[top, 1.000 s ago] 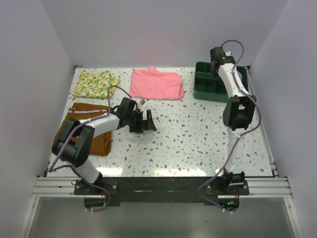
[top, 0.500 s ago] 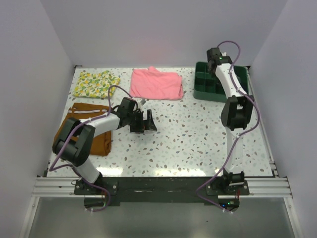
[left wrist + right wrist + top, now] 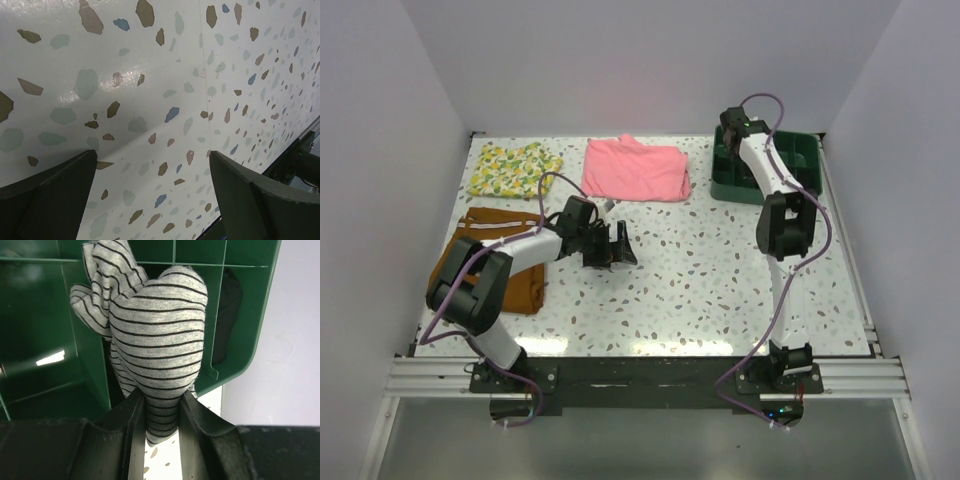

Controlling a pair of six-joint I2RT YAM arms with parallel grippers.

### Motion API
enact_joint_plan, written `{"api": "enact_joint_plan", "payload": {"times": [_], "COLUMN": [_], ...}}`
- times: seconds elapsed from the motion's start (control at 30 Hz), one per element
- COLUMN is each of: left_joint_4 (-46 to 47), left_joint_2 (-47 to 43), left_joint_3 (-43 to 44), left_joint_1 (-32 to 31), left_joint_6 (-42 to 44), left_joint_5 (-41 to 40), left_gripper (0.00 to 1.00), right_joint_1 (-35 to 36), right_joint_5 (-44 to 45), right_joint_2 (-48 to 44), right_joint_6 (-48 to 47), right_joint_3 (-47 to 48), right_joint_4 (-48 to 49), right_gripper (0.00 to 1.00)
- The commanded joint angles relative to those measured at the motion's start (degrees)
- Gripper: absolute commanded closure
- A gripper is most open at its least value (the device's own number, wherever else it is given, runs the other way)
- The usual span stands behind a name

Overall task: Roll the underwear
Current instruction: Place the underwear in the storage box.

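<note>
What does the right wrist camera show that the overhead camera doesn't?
Only the right wrist view: the striped underwear, bunched up and pinched in the right gripper, with the compartments of the green tray right behind it.

Only the overhead view: the pink garment, the yellow patterned cloth, the brown shorts, and the left gripper, open above the speckled table.

Both: the green tray, with the right arm reaching to it.

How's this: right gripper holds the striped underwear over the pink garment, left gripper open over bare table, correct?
No. The right gripper holds the underwear at the green tray, not the pink garment, as the right wrist view shows. The left gripper is open over bare table.
</note>
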Motion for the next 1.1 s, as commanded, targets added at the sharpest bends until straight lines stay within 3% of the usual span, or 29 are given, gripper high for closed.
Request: {"api": "enact_joint_plan", "payload": {"times": [0.0,0.43,0.93,1.07], "left_joint_4": [0.21,0.12,0.21,0.3], "left_joint_2": [0.76,1.9,2.6,2.69], "left_joint_3": [1.57,1.66,1.4,1.49], "left_joint_1": [0.43,0.43,0.43,0.43], "left_joint_6": [1.93,1.93,1.93,2.02], "left_joint_5": [0.78,0.78,0.78,0.96], "left_gripper": [0.0,0.0,0.01,0.01], "right_joint_1": [-0.25,-1.56,-6.04,-6.49], "right_joint_5": [-0.85,-10.52,-30.02,-29.86], "right_joint_2": [-1.52,-2.04,-8.45,-11.17], "right_joint_6": [0.88,1.58,5.27,5.19], "right_joint_3": [1.94,0.36,-13.42,-16.42], "right_joint_4": [0.31,3.39,13.48,15.69], "right_gripper": [0.88,0.89,0.9,0.91]}}
